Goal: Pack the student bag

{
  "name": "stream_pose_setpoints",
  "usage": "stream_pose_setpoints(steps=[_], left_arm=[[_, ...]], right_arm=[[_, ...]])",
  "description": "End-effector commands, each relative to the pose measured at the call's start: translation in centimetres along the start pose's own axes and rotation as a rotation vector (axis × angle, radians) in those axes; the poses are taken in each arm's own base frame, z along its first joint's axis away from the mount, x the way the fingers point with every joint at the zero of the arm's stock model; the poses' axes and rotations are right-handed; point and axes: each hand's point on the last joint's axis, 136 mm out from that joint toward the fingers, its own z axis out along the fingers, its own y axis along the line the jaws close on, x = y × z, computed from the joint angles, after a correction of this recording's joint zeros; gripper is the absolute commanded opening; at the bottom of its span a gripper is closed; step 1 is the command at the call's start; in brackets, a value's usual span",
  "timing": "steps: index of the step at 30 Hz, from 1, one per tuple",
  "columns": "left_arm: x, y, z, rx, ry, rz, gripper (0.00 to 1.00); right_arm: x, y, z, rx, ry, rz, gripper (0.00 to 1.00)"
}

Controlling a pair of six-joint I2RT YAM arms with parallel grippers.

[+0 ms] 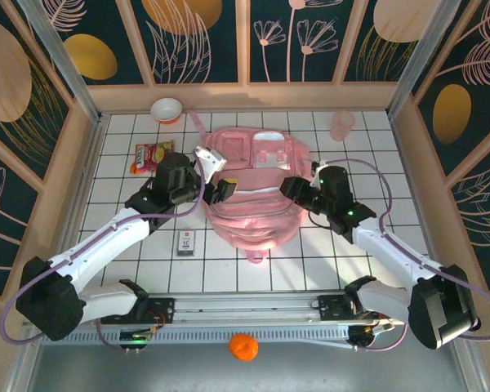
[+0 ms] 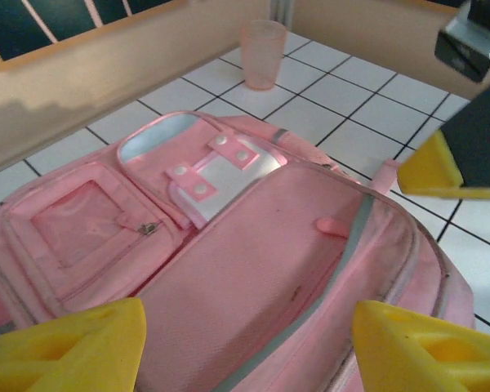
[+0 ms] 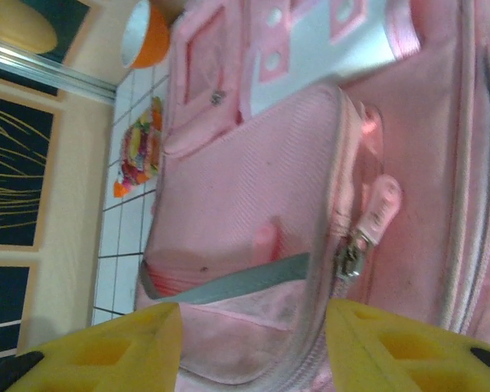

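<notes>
**Yellow fingers (image 2: 73, 351) over a zipped bag (image 2: 253, 278): open the zip before packing**

Left wrist: the fingers stand wide apart at the bottom of the view with nothing between them. The left gripper (image 2: 245, 327) hovers open just above the bag's front panel. A cup (image 2: 261, 53) stands on the tiles well beyond the bag.

Right wrist: the right gripper (image 3: 253, 327) also has its jaws apart and empty, poised over the bag's side. The zip pull (image 3: 382, 204) lies just ahead, nearer one finger than the other. A bowl (image 3: 143, 37) and a snack packet (image 3: 139, 151) sit off past the bag's far edge.

Top: the bag lies flat in the middle of the table (image 1: 302, 261), with one gripper over each side. A card (image 1: 185, 242) lies near its left corner. An orange ball (image 1: 243, 346) rests at the near edge, behind the arm bases.

The main pocket looks zipped, so opening it is probably the step in hand. The right gripper should centre the pull between its fingers, close on the tab rather than the cloth, and draw along the zip line. The left should press or pinch the panel so the soft bag does not slide or bunch. The likely slip is catching fabric instead of the tab.
</notes>
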Motion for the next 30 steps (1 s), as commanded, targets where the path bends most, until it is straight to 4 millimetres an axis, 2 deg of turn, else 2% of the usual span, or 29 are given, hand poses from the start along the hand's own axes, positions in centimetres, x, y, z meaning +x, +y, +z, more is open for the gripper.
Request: stream_pose_setpoints(steps=[1, 3, 6, 10, 13, 18, 21, 24, 27, 30], left_arm=[[0.3, 1.2, -0.1, -0.073, -0.011, -0.004, 0.67], [0.6, 1.7, 0.2, -0.097, -0.005, -0.01, 0.67], [1.1, 1.4, 0.9, -0.076, 0.008, -0.02, 0.68], [1.5, 0.4, 1.4, -0.012, 0.012, -0.004, 0.7], [1.5, 0.0, 1.7, 0.016, 0.003, 0.01, 0.69], [1.3, -1.5, 2.5, 0.116, 0.013, 0.079, 0.65], [1.7, -2.5, 3.2, 0.192, 0.045, 0.131, 0.6], [2.8, -4.2, 3.7, 0.275, 0.081, 0.252, 0.62], [4.6, -5.5, 4.3, 0.296, 0.117, 0.429, 0.66], [5.7, -6.6, 4.9, 0.329, 0.129, 0.533, 0.69]], right_arm=[[0.7, -0.3, 0.9, 0.003, -0.002, 0.069, 0.49], [1.7, -0.2, 1.4, -0.002, 0.014, 0.073, 0.49], [3.2, 0.1, 2.1, -0.016, 0.034, 0.083, 0.5], [4.8, 2.5, 2.5, -0.078, 0.059, 0.061, 0.5], [5.1, 4.2, 2.4, -0.118, 0.059, 0.018, 0.5], [4.0, 6.6, 0.9, -0.161, 0.041, -0.091, 0.52], [2.9, 6.8, -0.4, -0.145, 0.026, -0.175, 0.54], [1.7, 6.2, -1.2, -0.148, 0.032, -0.256, 0.56], [0.1, 4.8, -1.6, -0.139, 0.026, -0.298, 0.57], [-1.3, 4.0, -1.8, -0.135, 0.019, -0.351, 0.57]])
